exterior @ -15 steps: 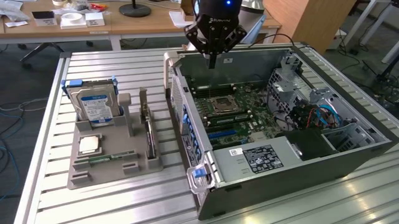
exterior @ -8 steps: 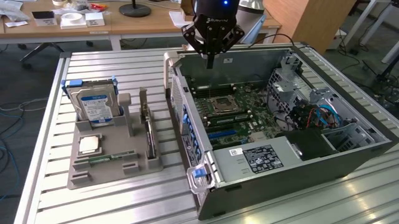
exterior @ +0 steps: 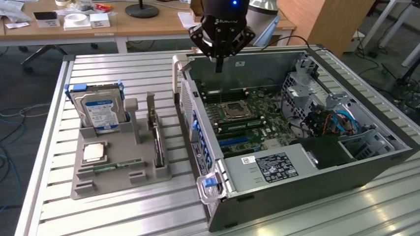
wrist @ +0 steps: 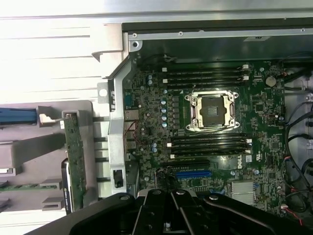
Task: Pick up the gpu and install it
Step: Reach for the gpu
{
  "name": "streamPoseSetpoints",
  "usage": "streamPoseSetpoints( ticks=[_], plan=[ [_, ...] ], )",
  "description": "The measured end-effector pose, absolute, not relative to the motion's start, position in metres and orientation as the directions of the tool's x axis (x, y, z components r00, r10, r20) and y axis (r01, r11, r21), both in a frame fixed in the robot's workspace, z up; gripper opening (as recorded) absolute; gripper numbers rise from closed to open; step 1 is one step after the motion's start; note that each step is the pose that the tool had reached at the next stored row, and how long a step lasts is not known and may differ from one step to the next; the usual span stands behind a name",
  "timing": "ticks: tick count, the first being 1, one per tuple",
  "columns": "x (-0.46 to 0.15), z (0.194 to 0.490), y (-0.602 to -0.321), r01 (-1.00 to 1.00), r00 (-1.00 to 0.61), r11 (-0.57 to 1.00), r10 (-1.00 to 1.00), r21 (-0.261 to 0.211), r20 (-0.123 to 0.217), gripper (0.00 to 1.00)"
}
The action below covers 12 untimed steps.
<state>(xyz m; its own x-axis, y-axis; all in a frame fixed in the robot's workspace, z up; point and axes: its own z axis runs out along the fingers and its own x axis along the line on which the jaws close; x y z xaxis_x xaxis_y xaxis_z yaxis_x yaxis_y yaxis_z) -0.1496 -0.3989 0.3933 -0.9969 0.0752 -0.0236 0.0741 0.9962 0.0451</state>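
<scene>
The gpu stands on edge in the grey holder tray at the exterior view's left, its silver bracket end pointing away from the camera. In the wrist view the gpu is a thin strip beside the case wall. My gripper hangs above the inside of the open computer case, over the motherboard and well to the right of the gpu. Its fingers are shut together with nothing between them. From the wrist, the gripper hovers above the board near the blue expansion slot.
The tray also carries a silver hard drive with a blue label, a CPU chip and a green RAM stick. Inside the case lie the CPU socket and drive cages. A slatted aluminium table bears everything.
</scene>
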Motion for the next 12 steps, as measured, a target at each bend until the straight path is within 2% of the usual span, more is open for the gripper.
streamPoseSetpoints(
  ticks=[12],
  plan=[
    [-0.1568,0.3933,-0.3988,0.074,-0.997,0.996,0.075,0.045,-0.024,0.11]
  ],
)
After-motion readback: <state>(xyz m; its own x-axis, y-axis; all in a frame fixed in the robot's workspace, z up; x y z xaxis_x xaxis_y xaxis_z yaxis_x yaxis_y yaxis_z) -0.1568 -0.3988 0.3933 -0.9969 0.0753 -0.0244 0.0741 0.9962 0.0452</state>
